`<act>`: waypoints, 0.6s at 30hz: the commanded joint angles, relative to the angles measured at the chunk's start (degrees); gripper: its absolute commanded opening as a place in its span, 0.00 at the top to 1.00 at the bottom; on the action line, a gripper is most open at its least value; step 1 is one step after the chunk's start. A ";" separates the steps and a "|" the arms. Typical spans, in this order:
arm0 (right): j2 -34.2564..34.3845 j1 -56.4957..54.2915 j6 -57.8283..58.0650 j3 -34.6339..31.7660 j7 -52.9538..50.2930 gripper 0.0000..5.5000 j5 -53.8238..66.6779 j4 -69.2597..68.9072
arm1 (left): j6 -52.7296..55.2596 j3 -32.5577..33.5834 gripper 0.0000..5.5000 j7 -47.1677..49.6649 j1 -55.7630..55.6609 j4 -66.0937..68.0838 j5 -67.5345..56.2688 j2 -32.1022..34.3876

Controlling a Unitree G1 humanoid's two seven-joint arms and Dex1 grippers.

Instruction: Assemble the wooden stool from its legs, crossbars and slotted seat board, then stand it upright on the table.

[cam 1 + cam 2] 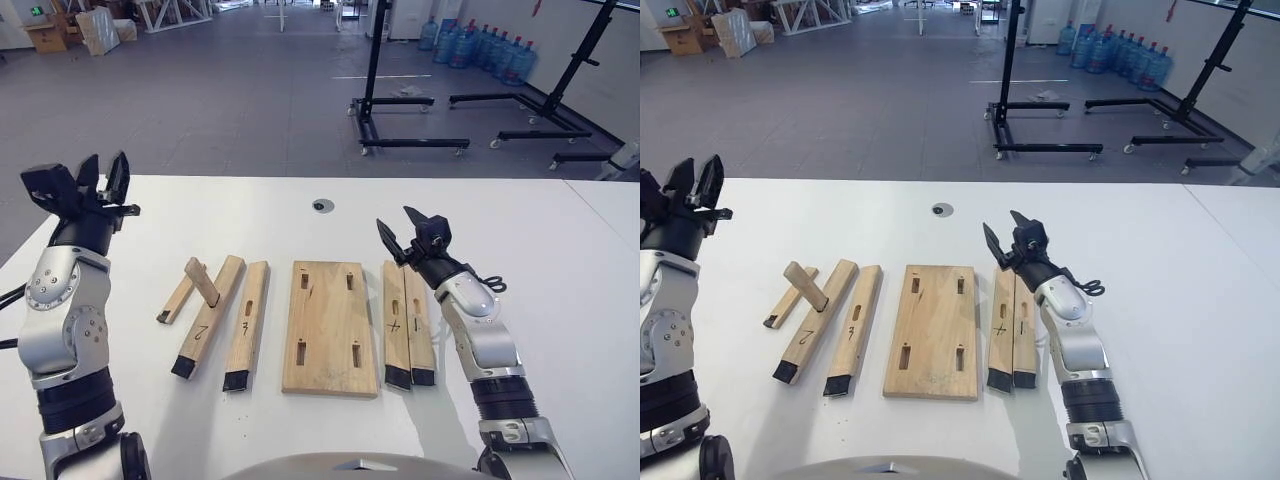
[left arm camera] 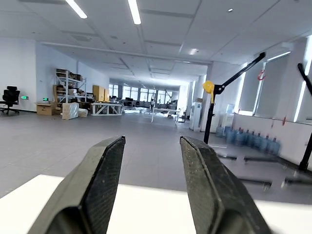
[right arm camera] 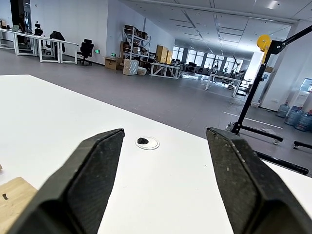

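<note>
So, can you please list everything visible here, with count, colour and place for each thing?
table: one, white, foreground.
seat board: one, pale wood, four slots, flat at table centre.
legs: four, pale wood, black ends, two each side of the seat board.
crossbars: two, pale wood, one upright in the leftmost leg, the other lying left of it.
cable grommet: one, grey, beyond the board.
stands: several, black, floor behind.
water bottles: several, blue, far right.
left jaws: one pair, black, open, raised over the table's left edge.
right jaws: one pair, black, open, by the right legs' far ends.
</note>
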 commanded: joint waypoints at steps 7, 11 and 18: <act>1.52 3.51 0.43 0.24 -1.65 0.44 -0.15 -1.78 | 2.90 -9.45 0.58 -22.33 17.97 10.20 4.13 10.10; 2.00 4.62 1.01 0.28 -2.54 0.44 0.00 -2.72 | 4.10 -13.38 0.47 -32.64 23.51 4.14 2.92 14.69; 2.87 4.98 1.89 0.48 -2.98 0.44 0.56 -3.92 | 8.53 -16.08 0.26 -33.97 23.06 0.32 3.10 16.31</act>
